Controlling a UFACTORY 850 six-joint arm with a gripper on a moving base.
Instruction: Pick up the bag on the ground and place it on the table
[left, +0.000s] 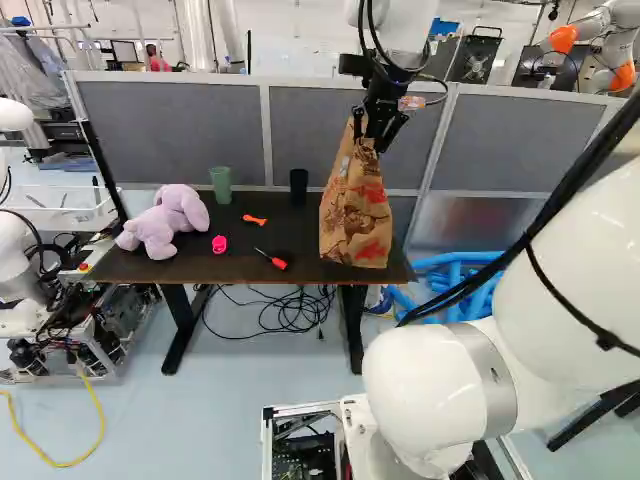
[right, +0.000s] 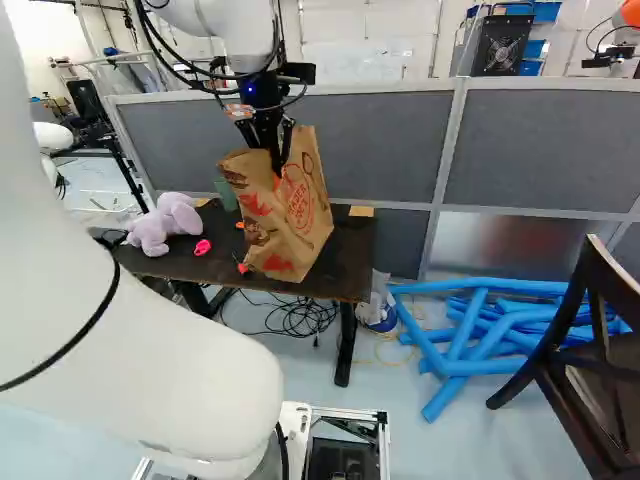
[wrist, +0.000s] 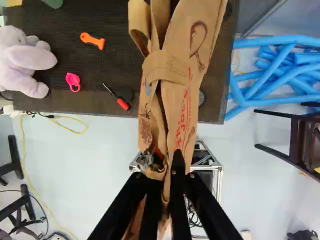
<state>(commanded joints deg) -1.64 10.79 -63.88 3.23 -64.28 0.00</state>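
The gripper (right: 277, 160) holds the paper bag (left: 356, 215) by its upper part, the brown paper pinched between its two fingers. From the fingers the bag hangs down over the table (left: 225, 265), at the end nearer the blue tubes (right: 480, 330); whether its base bears on the tabletop cannot be told. In the left base view, the plush toy (left: 168, 222) lies on the table well to the left of the fingers and below them. Between the toy and the bag, also lower than the fingers, are a pink object (wrist: 73, 81), an orange-handled tool (wrist: 93, 40) and a red-handled screwdriver (wrist: 120, 101). The green cup (left: 221, 185) stands behind these, left of the fingers, with the dark cup (left: 298, 187) nearer the bag. The tubes lie on the floor to the fingers' right in the right base view, with the wooden chair (right: 610, 340) farther out on that side.
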